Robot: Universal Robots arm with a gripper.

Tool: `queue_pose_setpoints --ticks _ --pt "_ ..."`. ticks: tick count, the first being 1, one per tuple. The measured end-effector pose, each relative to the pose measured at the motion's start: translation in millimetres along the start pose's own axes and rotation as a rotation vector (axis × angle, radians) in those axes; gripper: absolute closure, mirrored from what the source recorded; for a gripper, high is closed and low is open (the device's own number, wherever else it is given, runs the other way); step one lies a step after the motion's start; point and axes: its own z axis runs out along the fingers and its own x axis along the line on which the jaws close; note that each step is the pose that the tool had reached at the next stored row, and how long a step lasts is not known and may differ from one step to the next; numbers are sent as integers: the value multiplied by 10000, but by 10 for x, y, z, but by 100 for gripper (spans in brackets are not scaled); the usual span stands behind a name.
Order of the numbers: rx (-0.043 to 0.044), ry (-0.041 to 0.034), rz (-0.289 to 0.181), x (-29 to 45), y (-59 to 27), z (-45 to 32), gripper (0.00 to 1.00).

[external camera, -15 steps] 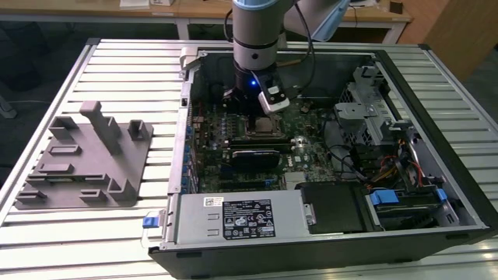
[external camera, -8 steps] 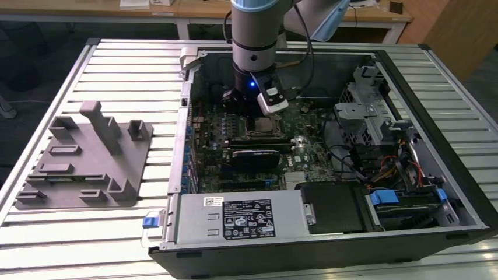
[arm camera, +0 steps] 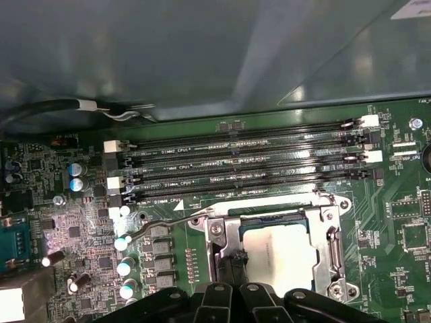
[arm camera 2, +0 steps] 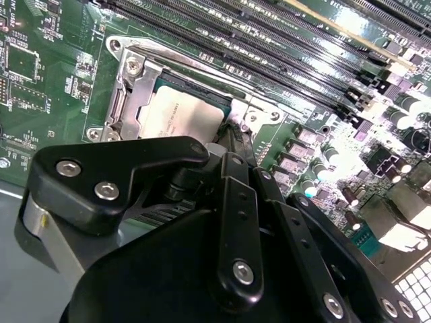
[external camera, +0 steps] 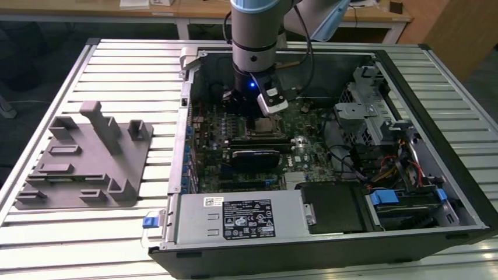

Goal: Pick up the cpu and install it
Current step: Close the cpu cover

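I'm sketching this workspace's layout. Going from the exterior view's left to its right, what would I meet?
Grey moulded fixture → computer case's left wall → cpu lying in its socket on the motherboard → metal drive cage.

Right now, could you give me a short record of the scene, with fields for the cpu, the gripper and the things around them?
cpu: sits inside the metal socket frame on the motherboard
gripper: low over the cpu, at its edge
memory slots: parallel rows beside the socket frame
case: open, lying on the slatted table
grey fixture: on the table, toward the exterior view's left of the case
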Motion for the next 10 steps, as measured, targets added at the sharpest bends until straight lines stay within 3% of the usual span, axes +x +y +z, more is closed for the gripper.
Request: queue_pose_setpoints --ticks 10 --pt "-2 -1 0 0 -1 16 89"
